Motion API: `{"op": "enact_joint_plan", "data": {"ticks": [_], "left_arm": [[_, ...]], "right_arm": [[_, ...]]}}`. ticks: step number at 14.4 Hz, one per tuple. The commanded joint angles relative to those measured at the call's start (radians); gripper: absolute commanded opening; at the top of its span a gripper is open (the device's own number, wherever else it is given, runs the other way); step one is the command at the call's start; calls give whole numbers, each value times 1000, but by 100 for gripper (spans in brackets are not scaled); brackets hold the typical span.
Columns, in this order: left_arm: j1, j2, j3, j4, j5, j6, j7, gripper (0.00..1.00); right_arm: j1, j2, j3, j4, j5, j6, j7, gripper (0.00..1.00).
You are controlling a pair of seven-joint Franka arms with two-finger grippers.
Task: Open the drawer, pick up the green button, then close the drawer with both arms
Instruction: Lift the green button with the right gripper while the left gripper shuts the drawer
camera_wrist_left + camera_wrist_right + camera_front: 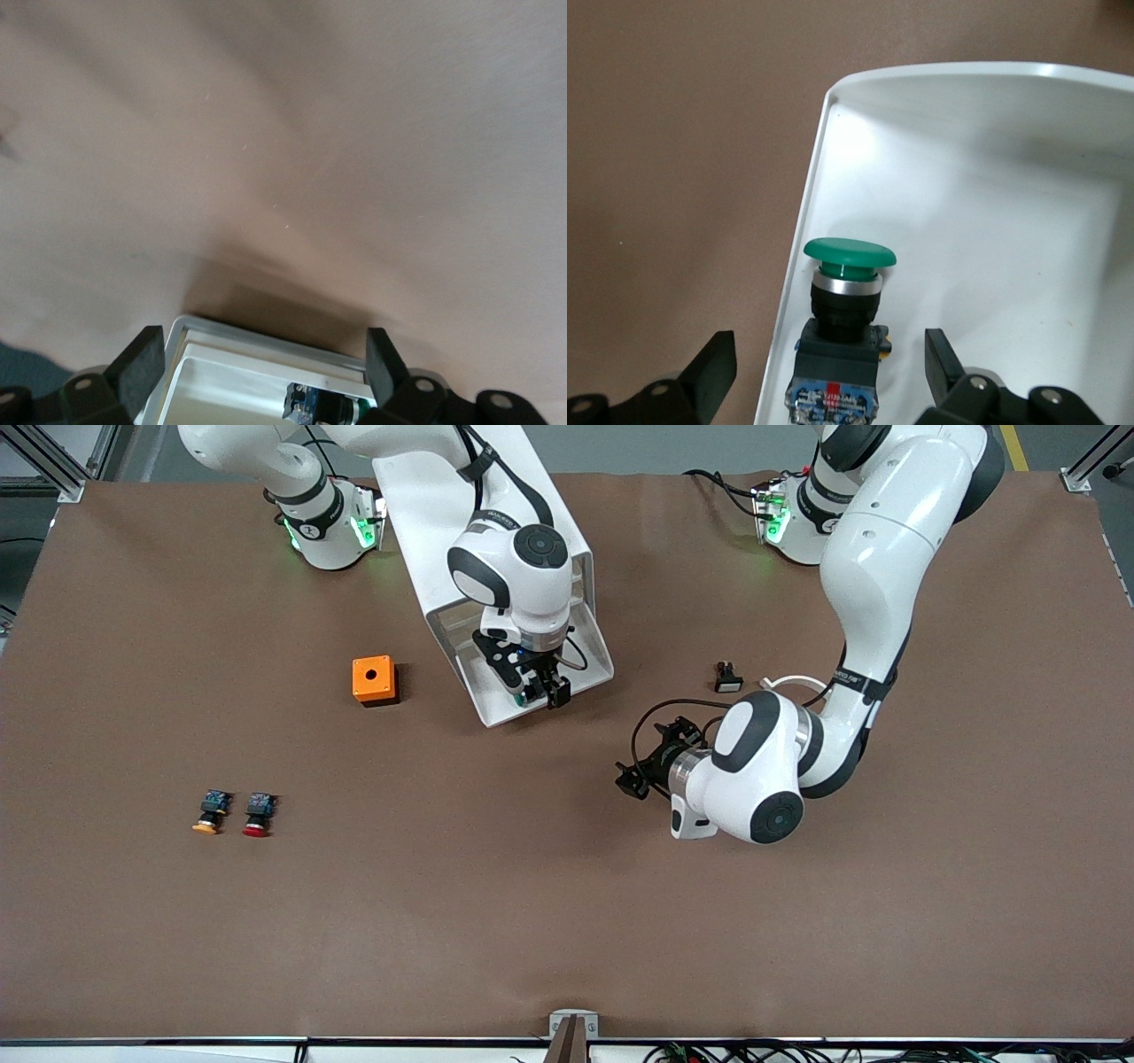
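Table: a wide brown mat (567,921), matte, with soft creases, covers the whole top; a metal clamp (573,1027) grips its edge closest to the front camera.
Room: grey floor and aluminium frame posts (53,465) show past the mat's corners at the arms' end.
Loose buttons: a yellow-capped button (210,815) and a red-capped button (258,816) lie side by side toward the right arm's end of the table, well apart from everything else.
Left gripper: the left gripper (640,769) hangs well above bare mat, nearer the front camera than the drawer; black fingers (142,367) spread wide, nothing between them. The arm is moving, glossy white with black joint rings.
Orange box: a small orange box (373,679), square with a round hole in its top, stands beside the drawer.
Small part: a little black-and-white part (727,678) rests on the mat near the left arm's forearm.
Drawer: the drawer (496,708) is pulled out of the cabinet, a shallow smooth white tray with rounded corners and a low rim.
Button: the button (849,292) lies in the drawer, close against its rim, round green cap on a black collar and black-and-blue body.
Right gripper: the right gripper (536,688) is down in the drawer, fingers (946,363) apart on either side of the button, not touching it.
Cabinet: the white cabinet (443,514) sits between the two arm bases.
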Motion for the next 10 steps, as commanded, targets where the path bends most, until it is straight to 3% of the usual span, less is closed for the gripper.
{"op": "enact_joint_plan", "data": {"ticks": [1, 7, 10], "left_arm": [[-2, -34, -1, -24, 102, 50, 26, 100], [-17, -45, -15, -29, 290, 127, 79, 100], [-34, -39, -24, -35, 366, 167, 79, 100]], "right_arm": [[11, 4, -7, 3, -35, 6, 33, 45], [11, -8, -7, 4, -52, -3, 25, 9], [10, -11, -7, 13, -52, -3, 25, 2]]}}
